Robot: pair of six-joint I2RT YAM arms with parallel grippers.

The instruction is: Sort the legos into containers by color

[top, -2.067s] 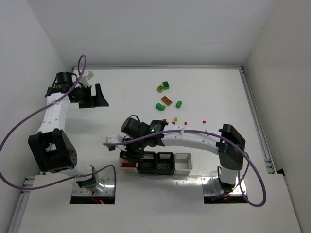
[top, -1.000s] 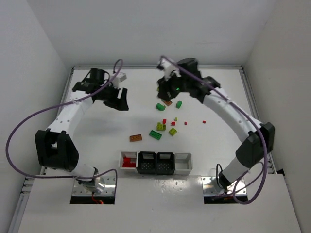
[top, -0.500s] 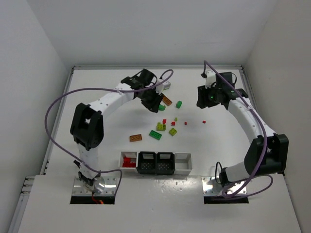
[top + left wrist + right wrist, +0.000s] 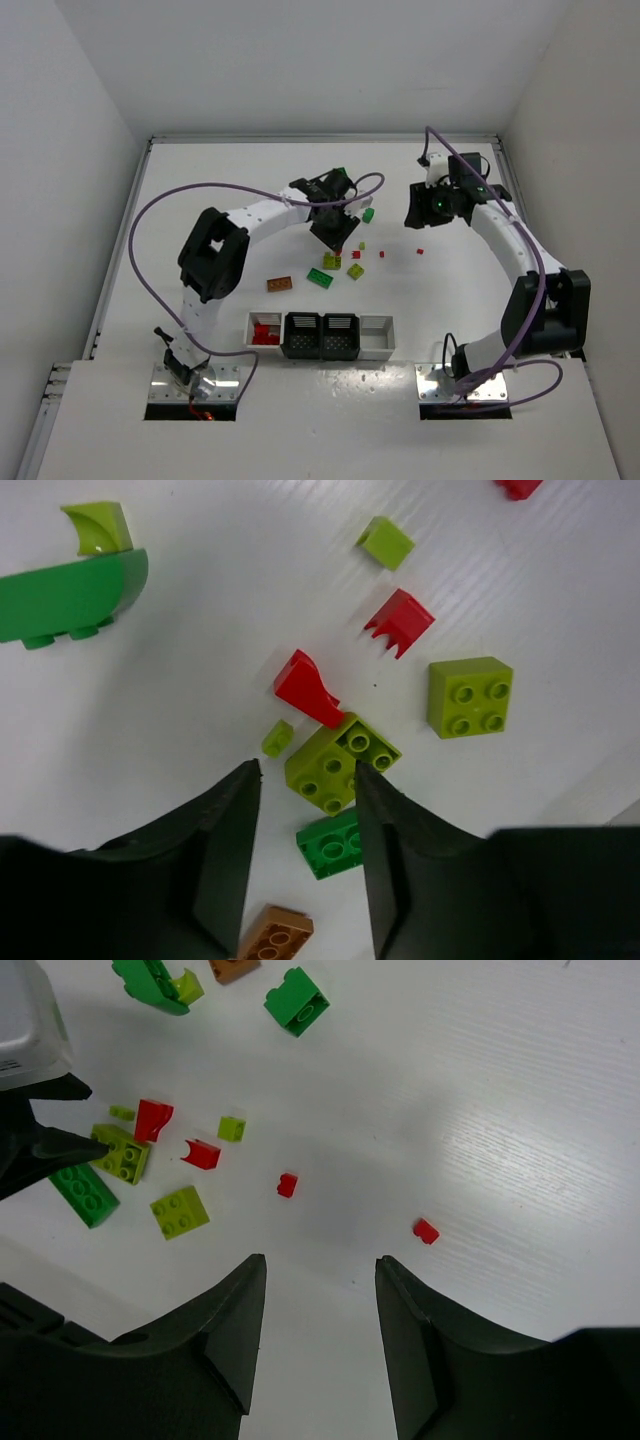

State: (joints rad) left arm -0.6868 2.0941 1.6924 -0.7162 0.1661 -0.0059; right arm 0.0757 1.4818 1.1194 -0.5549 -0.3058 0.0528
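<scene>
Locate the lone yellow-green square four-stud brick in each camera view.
Top external: the yellow-green square four-stud brick sits just right of centre, right of the flat green brick.
Left wrist: right of centre, up and right of that green brick.
Right wrist: left side, mid-height, right of it.
Shared landmark: the flat green brick.

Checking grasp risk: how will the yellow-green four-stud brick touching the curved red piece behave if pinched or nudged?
Yellow-green brick looks rigid, small, probably light; flat sides should grip well. It lies flat, so it would likely slide, not roll. Red piece seems to touch it, so may shift too.
</scene>
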